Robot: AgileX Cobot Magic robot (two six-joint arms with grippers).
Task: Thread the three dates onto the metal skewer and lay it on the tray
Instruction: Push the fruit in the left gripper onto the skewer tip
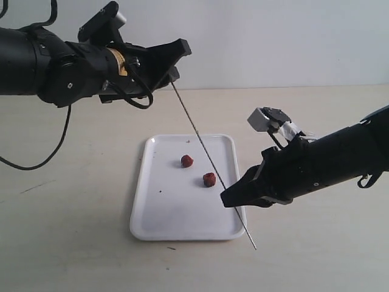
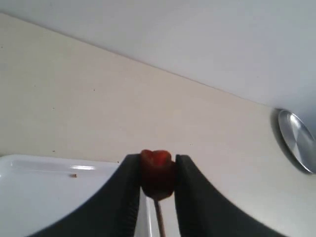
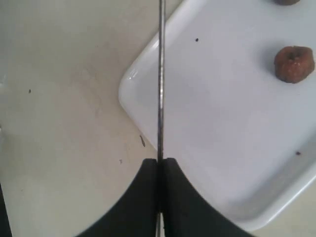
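So in our run the left claw (image 1: 172,72) was up in the air behind the tray (image 1: 159,213), clamped on one date (image 2: 157,172). The left wrist view showed it squeezed tight between the two fingers (image 2: 129,197). The skewer (image 1: 206,152) came out right beneath that date, but we couldn't tell how far in it actually went. From there the rod slanted down across the tray's right side to the right claw (image 1: 232,197), which was pinched shut on it. In the right wrist view the jaws were pressed together with just the thin rod between them. The lower tip stuck out past the right claw and ended over the table (image 1: 73,237), just off the tray's front right corner. We couldn't make out whether it touched the surface. The other two dates (image 1: 187,160) sat loose on the tray, near each other around the middle. One was a bit further back and the nearer one was just beside the skewer line. The tray lay flat on the table, and we could see a few tiny dark specks on it.
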